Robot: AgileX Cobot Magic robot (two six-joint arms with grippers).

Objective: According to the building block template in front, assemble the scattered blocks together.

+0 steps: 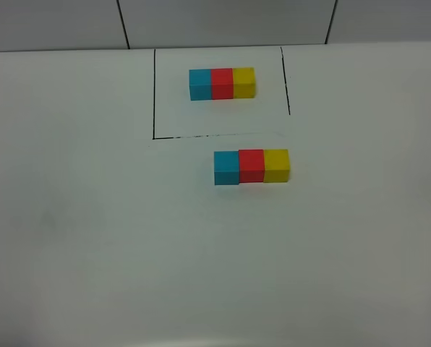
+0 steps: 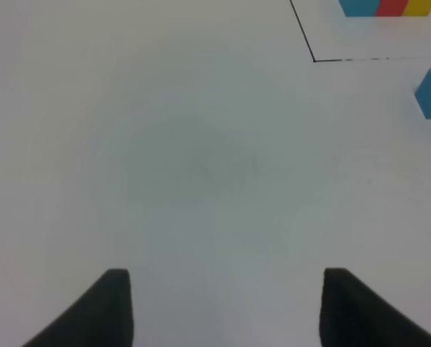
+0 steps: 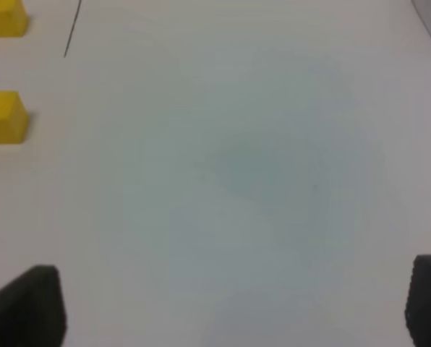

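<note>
Both tools are off the blocks. Left tool [image 2: 226, 307]: fingers apart with a clear gap, nothing between them, bare desk [image 1: 92, 238] underneath. Right tool [image 3: 233, 303]: fingers spread wide, nothing held, also over bare desk.

Neither tool shows in the high view.

Nearest to me on the desk: the loose blocks, in one row. Blue block [image 1: 226, 168] on the left, red block [image 1: 251, 165] in the middle, yellow block [image 1: 276, 165] on the right. Red and yellow look flush, touching. Blue touches red too but sits slightly forward of the other two, so the row isn't perfectly straight.

Left wrist view catches only the edge of the blue block. Right wrist view catches the edge of the yellow block. Both well away from the fingers.

Just behind that row: the front line of the black outline [image 1: 154, 94] drawn on the desk, broken and faint along part of its length.

Inside the outline, farther back: the template row [image 1: 222, 84], blue-red-yellow left to right, joined. Same colour order as my row. My row sits outside the outline, shifted a bit right of the template.
</note>
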